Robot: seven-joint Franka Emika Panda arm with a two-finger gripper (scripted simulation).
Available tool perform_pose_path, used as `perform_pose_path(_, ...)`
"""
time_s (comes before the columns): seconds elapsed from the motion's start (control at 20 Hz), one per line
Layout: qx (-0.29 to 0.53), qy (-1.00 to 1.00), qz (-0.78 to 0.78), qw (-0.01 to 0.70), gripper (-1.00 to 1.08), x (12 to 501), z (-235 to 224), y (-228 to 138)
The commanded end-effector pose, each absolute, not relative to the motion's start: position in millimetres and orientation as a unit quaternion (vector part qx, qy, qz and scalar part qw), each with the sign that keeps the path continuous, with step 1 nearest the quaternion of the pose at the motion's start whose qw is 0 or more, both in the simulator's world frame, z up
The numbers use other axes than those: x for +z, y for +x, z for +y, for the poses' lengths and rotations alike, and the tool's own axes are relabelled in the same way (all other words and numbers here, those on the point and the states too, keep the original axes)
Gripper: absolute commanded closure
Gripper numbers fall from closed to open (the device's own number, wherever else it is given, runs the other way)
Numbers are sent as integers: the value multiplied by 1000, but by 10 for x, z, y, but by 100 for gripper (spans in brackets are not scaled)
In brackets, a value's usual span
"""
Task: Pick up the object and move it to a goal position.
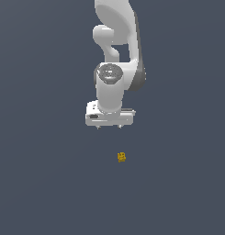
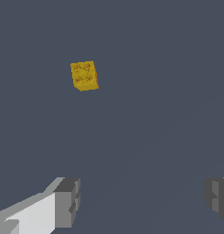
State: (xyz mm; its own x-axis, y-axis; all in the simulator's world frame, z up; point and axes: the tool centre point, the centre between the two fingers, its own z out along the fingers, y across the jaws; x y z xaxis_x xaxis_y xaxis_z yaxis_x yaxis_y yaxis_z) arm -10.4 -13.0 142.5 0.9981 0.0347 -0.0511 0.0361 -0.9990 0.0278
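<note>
The object (image 1: 121, 157) is a tiny yellow-orange block with dark marks, lying on the flat grey surface. In the wrist view the object (image 2: 84, 75) shows several studs on its top face. My white gripper (image 1: 109, 127) hangs above the surface, apart from the object, which lies lower in the exterior view and slightly toward its right. The gripper (image 2: 143, 201) is open: its two grey fingertips (image 2: 67, 202) stand wide apart with nothing between them. The goal position carries no visible mark.
The white arm (image 1: 118, 46) rises behind the gripper toward the exterior view's top. A plain dark grey surface (image 1: 49, 183) surrounds the object; no other objects show.
</note>
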Motion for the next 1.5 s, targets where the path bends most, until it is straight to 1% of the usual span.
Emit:
perform_pose_path(0.0, -25, 999, 18, 14, -92, 1425, -130, -104)
perform_pose_path(0.45, -30, 998, 57, 11, -92, 1426, 147, -102)
perform_pose_path(0.85, -29, 998, 57, 11, -92, 1411, 155, -72)
perform_pose_path(1.15, -25, 998, 61, 10, -92, 1334, 207, 75)
perform_pose_path(1.45, -18, 997, 68, 8, -92, 1181, 307, 326)
